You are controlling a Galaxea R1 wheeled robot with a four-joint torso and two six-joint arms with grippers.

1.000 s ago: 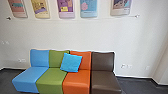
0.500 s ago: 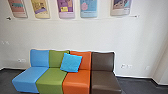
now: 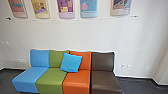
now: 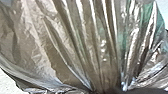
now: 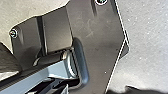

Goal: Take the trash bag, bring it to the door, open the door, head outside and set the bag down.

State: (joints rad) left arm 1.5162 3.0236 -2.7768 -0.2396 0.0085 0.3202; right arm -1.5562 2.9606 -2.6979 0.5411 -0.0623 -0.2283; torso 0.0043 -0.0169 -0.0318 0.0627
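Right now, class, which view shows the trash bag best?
The left wrist view, with the trash bag close up, folds gathered. The right wrist view has a dark rigid panel, not the bag; the head view faces a sofa.

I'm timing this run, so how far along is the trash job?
Pickup looks done: the trash bag shows large at the left wrist, folds drawn together, so carrying seems in hand. Opening the door, going out and setting it down look left: the head view faces seats along an indoor wall.
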